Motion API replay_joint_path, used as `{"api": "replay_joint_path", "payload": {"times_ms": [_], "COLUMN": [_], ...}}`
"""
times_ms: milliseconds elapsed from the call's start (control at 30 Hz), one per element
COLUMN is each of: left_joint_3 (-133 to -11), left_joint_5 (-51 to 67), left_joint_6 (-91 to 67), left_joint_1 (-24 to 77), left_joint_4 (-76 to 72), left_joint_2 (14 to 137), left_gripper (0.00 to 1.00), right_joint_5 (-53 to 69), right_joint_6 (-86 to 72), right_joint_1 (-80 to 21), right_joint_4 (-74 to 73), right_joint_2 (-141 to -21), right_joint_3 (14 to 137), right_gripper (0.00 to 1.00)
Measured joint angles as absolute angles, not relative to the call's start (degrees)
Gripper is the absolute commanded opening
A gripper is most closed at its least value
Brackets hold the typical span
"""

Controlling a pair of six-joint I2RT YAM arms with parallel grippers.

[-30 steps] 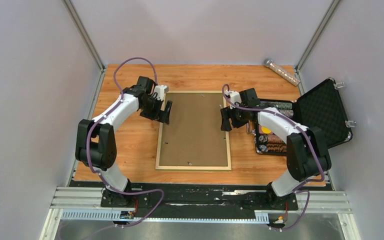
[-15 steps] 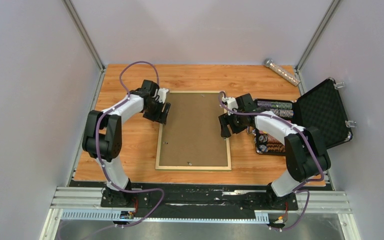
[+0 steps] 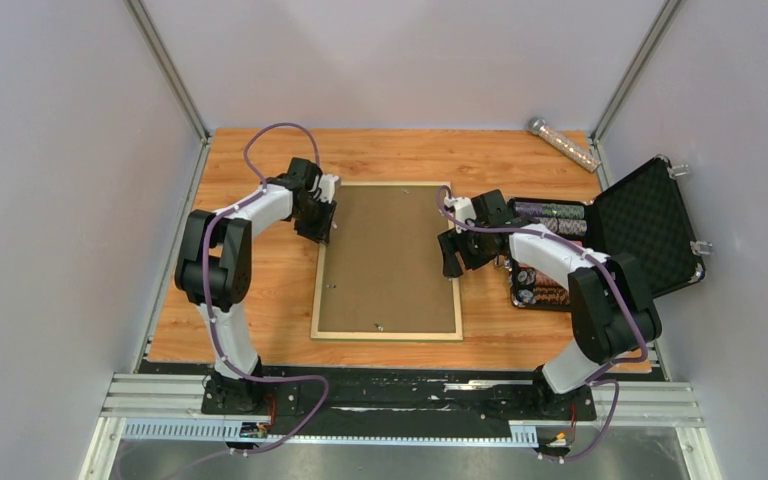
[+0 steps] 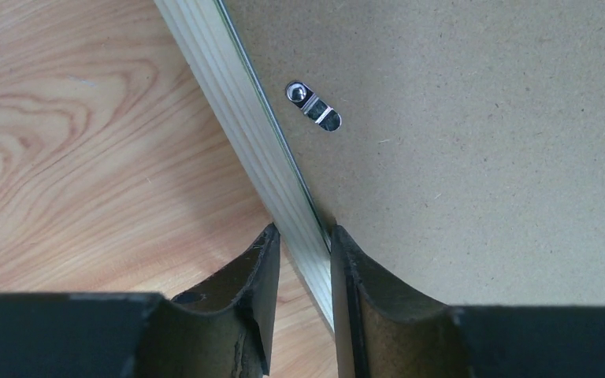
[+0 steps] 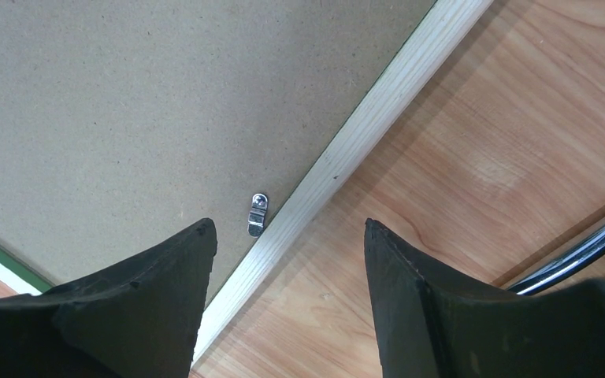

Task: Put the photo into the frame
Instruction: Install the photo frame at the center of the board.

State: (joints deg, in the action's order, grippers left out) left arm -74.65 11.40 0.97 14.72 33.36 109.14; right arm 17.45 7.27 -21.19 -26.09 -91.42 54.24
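**Frame (image 3: 387, 335), back up, centre of bench (image 3: 260, 300)**

Pale wood rails face upward, with a brown backing board (image 3: 390, 255) lying inside them. The left gripper (image 4: 303, 236), at the frame's 10 o'clock, is clamped on the left rail. The right gripper (image 5: 287, 228), at 3 o'clock, hangs open astride the right rail. An open black case (image 3: 650, 225) sits at the bench's 3 o'clock.

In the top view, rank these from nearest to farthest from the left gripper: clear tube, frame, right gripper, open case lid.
1. frame: its left rail sits between the left gripper's fingers.
2. right gripper: across the frame, at its right rail.
3. clear tube: far right corner.
4. case lid: propped open, farthest right.
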Motion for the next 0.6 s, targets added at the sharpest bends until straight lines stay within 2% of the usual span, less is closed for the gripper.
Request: {"api": "replay_joint_path", "payload": {"times_ms": [367,600], "left_joint_3": [-76.62,-77.12], "left_joint_5": [10.98,10.81], "left_joint_6": [-3.27,-4.73], "left_joint_1": [14.61,14.59], "left_joint_4": [34.85,35.35], "left_joint_2": [110.67,111.02], "left_gripper": [0.08,0.01], "right_joint_5": [17.37,17.41], "right_joint_6": [7.88,8.51], "right_joint_1": [-20.97,-20.4], "right_joint_4": [-25.87,-26.11], "right_joint_2": [-91.42,-91.88], "right_joint_3": [53.76,53.28], "right_gripper": [0.69,0.68]}}
